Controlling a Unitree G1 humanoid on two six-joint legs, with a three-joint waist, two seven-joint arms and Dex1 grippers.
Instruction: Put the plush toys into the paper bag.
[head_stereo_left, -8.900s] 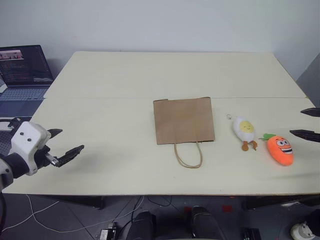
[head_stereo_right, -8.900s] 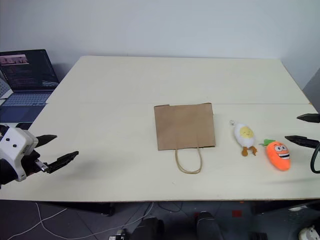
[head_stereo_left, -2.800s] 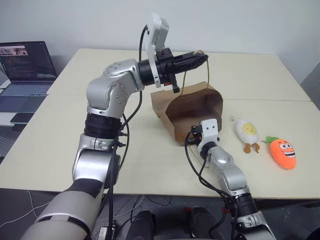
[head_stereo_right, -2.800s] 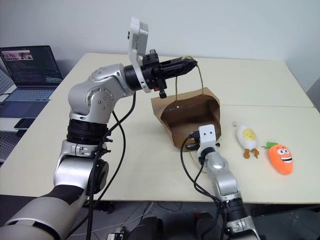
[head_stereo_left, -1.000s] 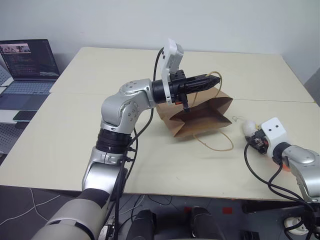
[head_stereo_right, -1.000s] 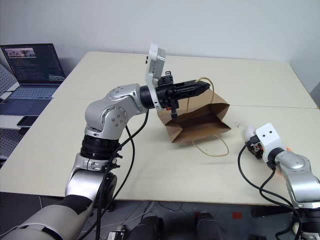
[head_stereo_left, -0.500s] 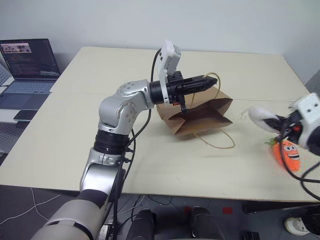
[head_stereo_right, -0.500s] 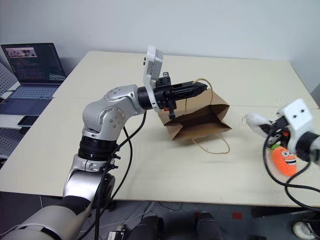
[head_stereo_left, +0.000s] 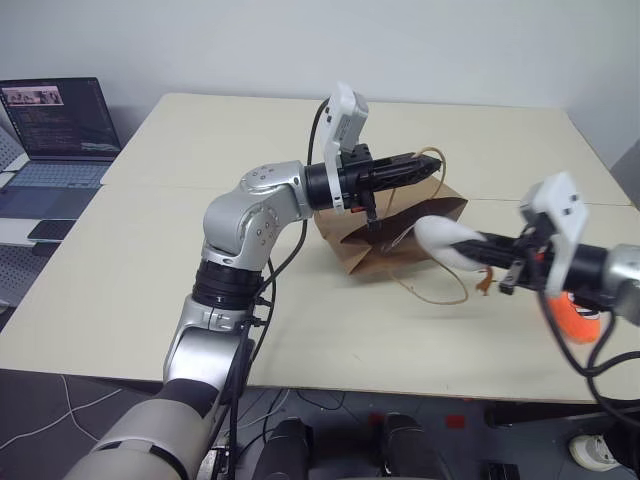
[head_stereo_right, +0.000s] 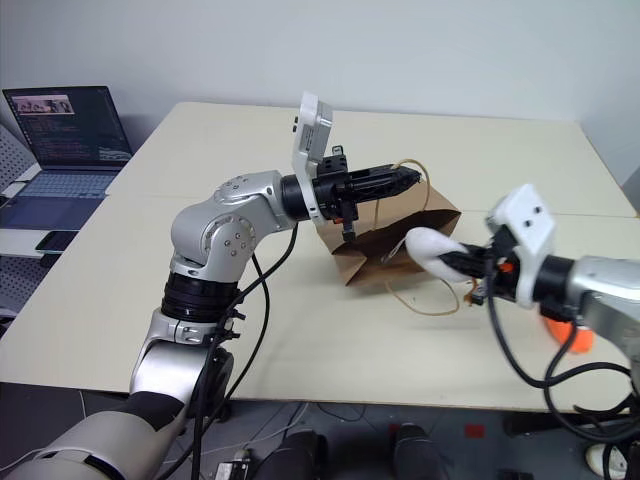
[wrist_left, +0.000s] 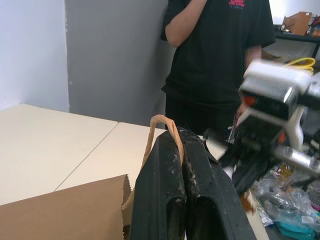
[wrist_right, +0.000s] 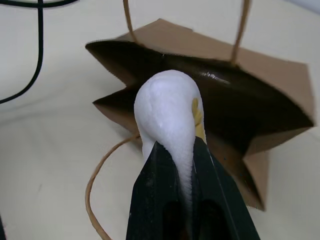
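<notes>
Egg toy (wrist_right: 167, 117) hovering right at the paper bag's (head_stereo_left: 400, 240) mouth!
Right gripper (head_stereo_left: 478, 256) has its two black fingers clamped on the white plush egg, holding it in the air just in front of the open bag, rounded end leading. Left gripper (head_stereo_left: 425, 167) is pinched together on one twisted handle (wrist_left: 159, 131), holding the bag's mouth up and open on the table (head_stereo_left: 200, 160). Orange carrot toy (head_stereo_left: 575, 318) lies on the table behind the right arm, well apart from the bag. A laptop (head_stereo_left: 60, 115) sits off at the left.
</notes>
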